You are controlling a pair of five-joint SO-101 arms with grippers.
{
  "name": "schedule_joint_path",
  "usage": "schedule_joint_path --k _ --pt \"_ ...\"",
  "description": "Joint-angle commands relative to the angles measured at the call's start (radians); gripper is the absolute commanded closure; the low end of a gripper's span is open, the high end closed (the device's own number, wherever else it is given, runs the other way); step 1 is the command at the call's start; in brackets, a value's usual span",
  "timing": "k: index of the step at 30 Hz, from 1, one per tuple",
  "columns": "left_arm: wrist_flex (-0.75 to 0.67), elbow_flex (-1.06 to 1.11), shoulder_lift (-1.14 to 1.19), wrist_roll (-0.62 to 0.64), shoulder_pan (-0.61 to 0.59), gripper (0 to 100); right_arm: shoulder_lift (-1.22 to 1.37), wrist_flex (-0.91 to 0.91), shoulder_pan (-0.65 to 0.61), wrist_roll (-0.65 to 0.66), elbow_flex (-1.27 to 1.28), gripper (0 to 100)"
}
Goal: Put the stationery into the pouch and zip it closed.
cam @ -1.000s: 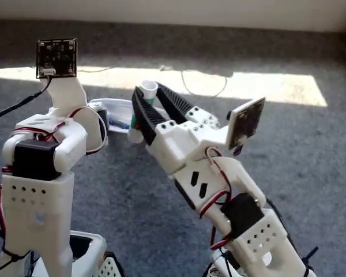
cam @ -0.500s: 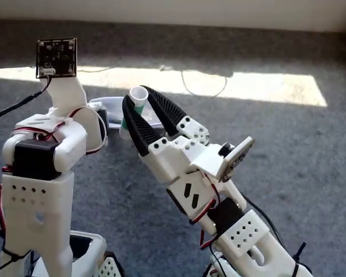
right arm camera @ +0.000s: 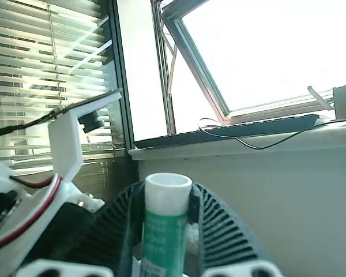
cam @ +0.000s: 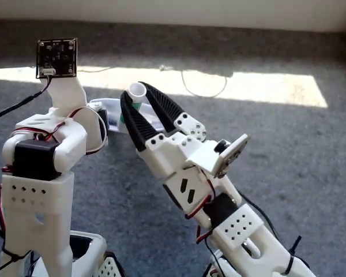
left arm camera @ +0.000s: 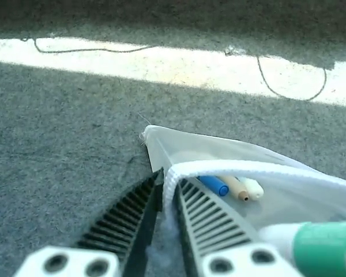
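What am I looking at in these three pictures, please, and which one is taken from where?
These are two small robot arms, a left arm and a right arm. The high view comes from a fixed camera looking down over both. The other two come from cameras on each arm's wrist. On the grey carpet-like surface lies a translucent pouch with pens inside. The left tool is shut on the pouch's rim. The right tool holds a green-and-white glue stick near the pouch.

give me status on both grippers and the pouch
Left gripper shut on edge of translucent white pouch. Right gripper shut on green-and-white glue stick, by pouch. Pens inside.
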Motion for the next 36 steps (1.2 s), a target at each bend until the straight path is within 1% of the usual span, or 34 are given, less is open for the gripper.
schedule_joint_path --k 1,8,11,15,21,23,26,27,33,36 --pt "0.002 -0.062 -0.004 0.008 0.016 99 0.104 -0.142 0.036 0.014 -0.082 99.4" --pt "-0.003 -0.038 -0.005 0.006 0.016 99 0.200 -0.236 0.053 0.014 -0.076 99.4" --pt "-0.003 -0.038 -0.005 0.006 0.016 99 0.214 -0.240 0.038 0.008 -0.047 99.4" --pt "-0.005 -0.038 -0.005 0.006 0.016 99 0.222 -0.242 -0.015 0.008 -0.010 99.4" --pt "-0.002 -0.038 -0.005 0.006 0.015 99 0.214 -0.239 -0.025 0.008 0.045 98.5" --pt "-0.002 -0.038 -0.005 0.006 0.015 99 0.214 -0.237 -0.025 0.009 0.056 94.2" --pt "-0.002 -0.038 -0.005 0.006 0.015 99 0.214 -0.236 -0.027 0.009 0.071 82.9" --pt "-0.002 -0.038 -0.005 0.006 0.015 99 0.214 -0.232 -0.027 0.009 0.071 80.8" --pt "-0.002 -0.038 -0.005 0.006 0.015 99 0.206 -0.160 -0.027 0.009 0.062 81.8" --pt "-0.002 -0.038 -0.005 0.006 0.013 99 0.140 -0.150 -0.027 0.008 0.071 81.8"
